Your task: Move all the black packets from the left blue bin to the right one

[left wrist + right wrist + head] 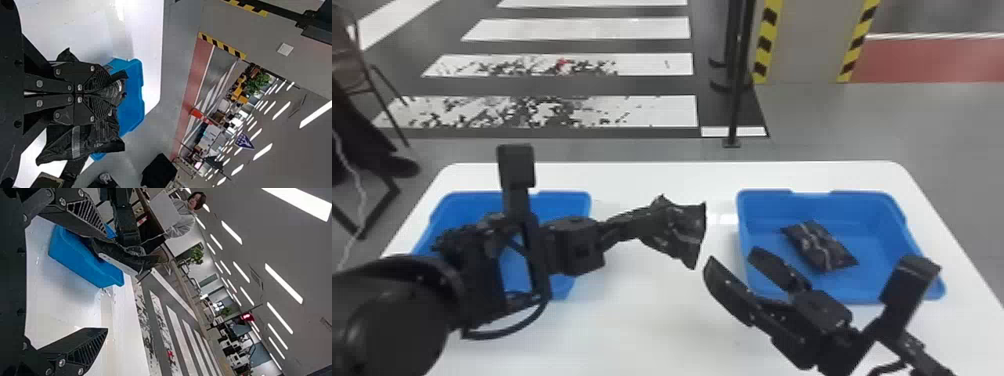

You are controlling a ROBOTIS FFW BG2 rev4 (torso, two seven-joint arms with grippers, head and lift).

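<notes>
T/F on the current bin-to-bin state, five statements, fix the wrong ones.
1. The left gripper has its jaws closed on a black packet. True.
2. The right gripper is gripping a packet too. False: its jaws are apart, with nothing between them.
3. The right blue bin has three packets lying in it. False: one packet lies there.
4. Both blue bins stand on the white table. True.
5. The gripped packet is down inside the left blue bin. False: it is between the left blue bin and the right one.
</notes>
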